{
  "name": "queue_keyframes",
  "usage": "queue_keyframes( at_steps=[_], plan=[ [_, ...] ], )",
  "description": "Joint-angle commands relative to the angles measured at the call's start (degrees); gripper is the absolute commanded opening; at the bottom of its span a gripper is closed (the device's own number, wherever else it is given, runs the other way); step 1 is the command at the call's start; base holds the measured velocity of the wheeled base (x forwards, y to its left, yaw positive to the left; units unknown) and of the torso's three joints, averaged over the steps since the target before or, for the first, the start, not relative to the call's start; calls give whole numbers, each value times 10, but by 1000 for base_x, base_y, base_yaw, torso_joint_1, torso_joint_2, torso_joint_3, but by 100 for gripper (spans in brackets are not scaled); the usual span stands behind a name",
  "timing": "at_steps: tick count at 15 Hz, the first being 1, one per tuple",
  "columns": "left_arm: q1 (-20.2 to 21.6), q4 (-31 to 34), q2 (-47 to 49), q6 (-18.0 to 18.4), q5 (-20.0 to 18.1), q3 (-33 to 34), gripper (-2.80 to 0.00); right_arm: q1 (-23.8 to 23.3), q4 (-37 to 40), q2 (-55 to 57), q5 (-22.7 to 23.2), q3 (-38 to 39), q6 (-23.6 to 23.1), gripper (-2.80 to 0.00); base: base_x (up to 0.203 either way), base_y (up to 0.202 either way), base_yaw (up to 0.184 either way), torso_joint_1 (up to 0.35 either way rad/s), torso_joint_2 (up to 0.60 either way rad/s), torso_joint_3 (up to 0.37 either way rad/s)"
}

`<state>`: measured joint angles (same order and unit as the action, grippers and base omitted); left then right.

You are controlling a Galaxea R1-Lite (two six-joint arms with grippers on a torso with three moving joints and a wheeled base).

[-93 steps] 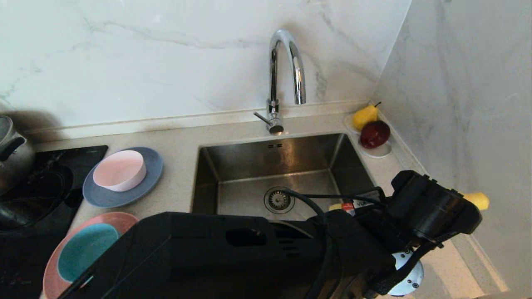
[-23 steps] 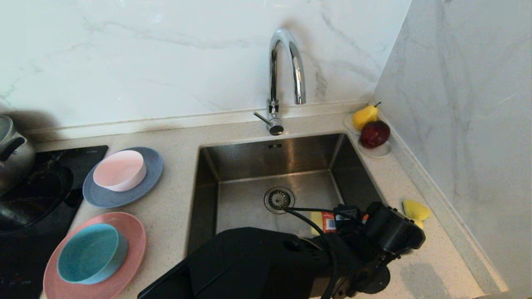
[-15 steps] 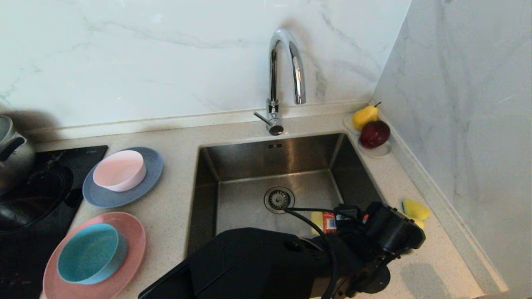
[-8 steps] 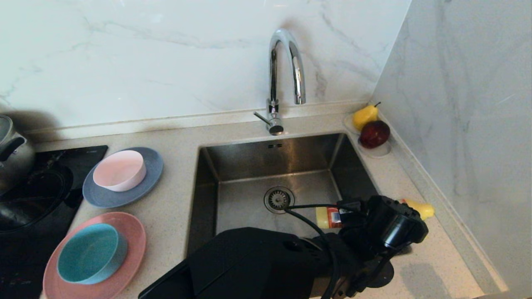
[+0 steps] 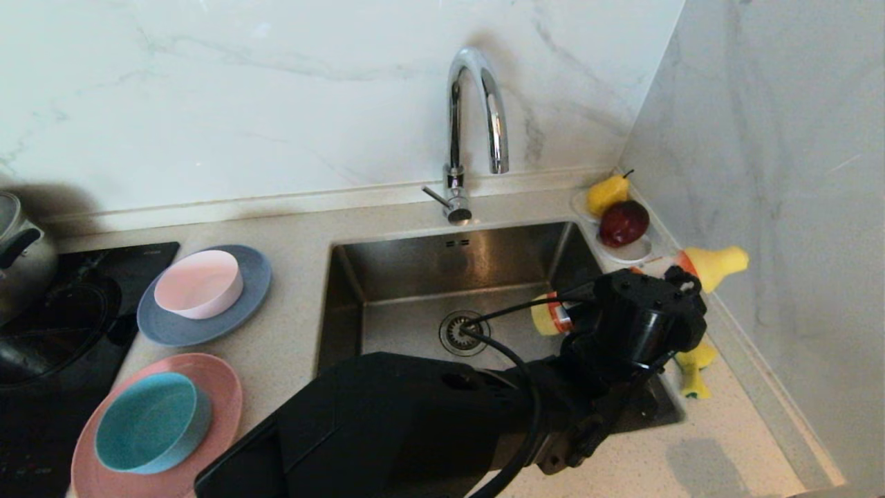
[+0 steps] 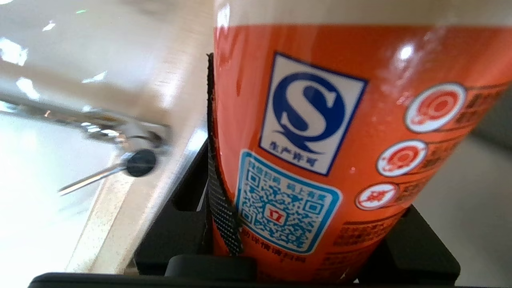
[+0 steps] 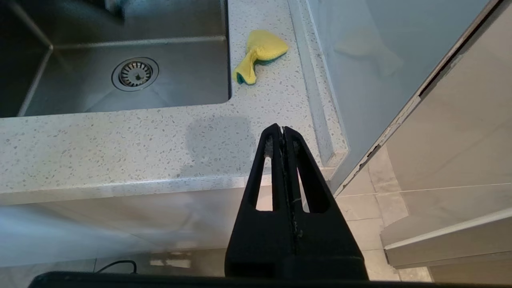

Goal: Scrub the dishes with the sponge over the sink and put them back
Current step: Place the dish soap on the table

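Observation:
My left gripper [image 5: 660,290] is shut on an orange bottle [image 6: 328,132] with a yellow cap [image 5: 715,265], held in the air over the sink's right rim, cap toward the right wall. The yellow-and-green sponge [image 5: 693,370] [image 7: 258,54] lies bent on the counter right of the sink [image 5: 470,259], below that gripper. Left of the sink, a pale pink bowl [image 5: 199,283] sits on a grey-blue plate [image 5: 245,304]. A teal bowl [image 5: 148,422] sits on a salmon plate [image 5: 218,398]. My right gripper [image 7: 283,130] hangs shut and empty above the counter's front edge.
A chrome tap [image 5: 477,111] curves over the sink's back. A white dish [image 5: 632,252] with a pear [image 5: 607,194] and a red apple [image 5: 623,223] fills the back right corner. A steel pot [image 5: 21,249] stands on the black hob [image 5: 76,297] at far left.
My left gripper has carried the bottle toward the back, its wrist turning. The sponge now shows below it. The right arm has not moved.

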<state>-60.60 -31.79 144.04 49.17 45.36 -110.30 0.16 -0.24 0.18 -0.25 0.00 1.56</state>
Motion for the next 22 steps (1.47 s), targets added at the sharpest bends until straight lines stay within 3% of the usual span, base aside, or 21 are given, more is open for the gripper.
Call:
queue_keyframes(
  at_steps=[1,4,13,19,22],
  plan=[
    [7,-49,-36,-8,3,0,-280,0,0,0,0,0,0,-280,0,0,0,0,0,0],
    [7,-67,-69,-31,2,0,-280,0,0,0,0,0,0,-280,0,0,0,0,0,0],
    [7,-58,-206,-54,-23,0,-280,0,0,0,0,0,0,-280,0,0,0,0,0,0],
    [7,-9,-278,-110,-29,-1,-280,0,0,0,0,0,0,-280,0,0,0,0,0,0],
    [9,-8,-308,-114,-32,-1,-280,0,0,0,0,0,0,-280,0,0,0,0,0,0]
  ],
)
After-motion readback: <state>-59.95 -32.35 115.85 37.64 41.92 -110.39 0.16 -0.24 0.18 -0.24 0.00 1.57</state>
